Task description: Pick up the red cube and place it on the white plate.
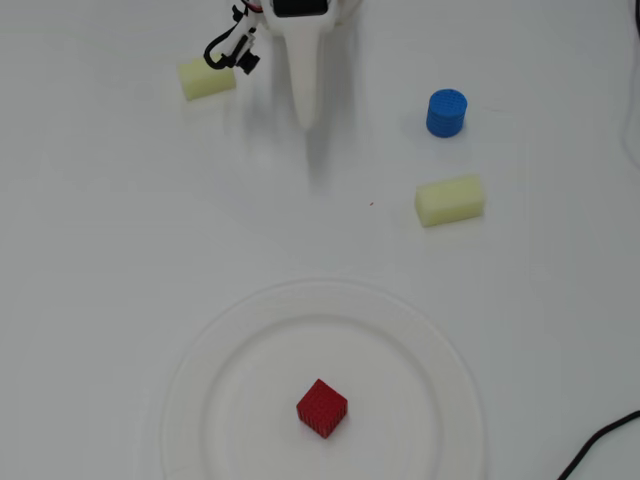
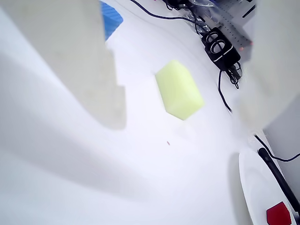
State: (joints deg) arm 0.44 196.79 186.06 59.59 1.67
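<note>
The red cube point(image 1: 321, 408) sits on the white plate point(image 1: 205, 345), a little above its centre, at the bottom of the overhead view. It also shows at the bottom right corner of the wrist view point(image 2: 279, 214), near the plate's middle. My gripper point(image 1: 307, 112) is at the top of the overhead view, far from the plate and pointing toward it. In the wrist view the gripper point(image 2: 183, 121) is open and empty, with its fingers point(image 2: 70, 61) wide apart above the white table.
A pale yellow block point(image 1: 450, 200) lies right of the gripper, also in the wrist view point(image 2: 179, 90). A blue cylinder point(image 1: 446, 112) stands above it. Another yellow block point(image 1: 207, 79) lies left of the arm. A black cable point(image 1: 600, 445) enters at bottom right.
</note>
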